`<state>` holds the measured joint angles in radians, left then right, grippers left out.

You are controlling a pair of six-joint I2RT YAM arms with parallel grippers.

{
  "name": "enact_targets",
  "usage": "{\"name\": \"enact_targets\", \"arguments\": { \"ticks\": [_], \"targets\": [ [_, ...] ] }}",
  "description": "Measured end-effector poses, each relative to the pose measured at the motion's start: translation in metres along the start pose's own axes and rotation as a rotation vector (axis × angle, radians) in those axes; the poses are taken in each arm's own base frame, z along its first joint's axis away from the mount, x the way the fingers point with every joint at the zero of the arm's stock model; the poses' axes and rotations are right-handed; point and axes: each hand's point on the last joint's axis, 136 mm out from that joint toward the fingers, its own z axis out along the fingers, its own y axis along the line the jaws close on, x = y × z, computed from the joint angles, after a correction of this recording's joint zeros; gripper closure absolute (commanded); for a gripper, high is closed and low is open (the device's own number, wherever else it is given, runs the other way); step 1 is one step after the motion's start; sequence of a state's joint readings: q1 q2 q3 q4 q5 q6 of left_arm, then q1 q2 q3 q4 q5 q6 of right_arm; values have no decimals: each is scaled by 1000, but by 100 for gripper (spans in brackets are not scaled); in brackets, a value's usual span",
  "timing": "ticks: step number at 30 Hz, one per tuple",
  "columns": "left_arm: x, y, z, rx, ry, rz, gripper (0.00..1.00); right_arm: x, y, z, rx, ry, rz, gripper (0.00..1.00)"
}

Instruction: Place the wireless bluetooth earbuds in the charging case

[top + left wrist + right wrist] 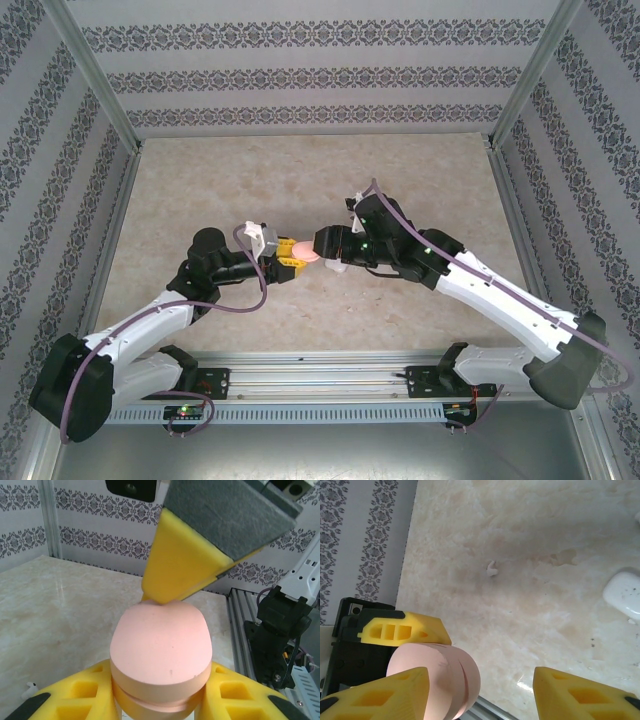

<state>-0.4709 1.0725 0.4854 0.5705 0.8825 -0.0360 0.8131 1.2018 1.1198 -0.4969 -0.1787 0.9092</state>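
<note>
Earbud (492, 569), one whitish nub, lies alone on the marbled table (530, 525). The pink charging case (160, 645), lid down, is pinched in the left fingers (75, 692) above the table, its lower half hidden. The right fingers (580, 695) stand spread around it. A white case (624, 592) is cut off at the frame's edge. Patterned walls (300, 80) enclose everything.

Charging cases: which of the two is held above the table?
The pink charging case, gripped in the air by the left end effector; the white charging case lies on the table.
</note>
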Motion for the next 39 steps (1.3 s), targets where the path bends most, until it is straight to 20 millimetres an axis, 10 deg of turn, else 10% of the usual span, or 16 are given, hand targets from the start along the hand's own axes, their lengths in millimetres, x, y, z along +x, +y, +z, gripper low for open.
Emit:
{"name": "enact_targets", "arguments": {
  "ticks": [12,20,39],
  "targets": [
    [-11,8,5,-13,-37,-114,86,-3,17,11,-185,-4,165,42],
    [-20,12,6,-24,-62,-167,85,-10,29,14,-310,-6,262,66],
    [-38,8,6,12,-84,-197,42,-17,35,11,-417,-7,370,86]
  ]
}}
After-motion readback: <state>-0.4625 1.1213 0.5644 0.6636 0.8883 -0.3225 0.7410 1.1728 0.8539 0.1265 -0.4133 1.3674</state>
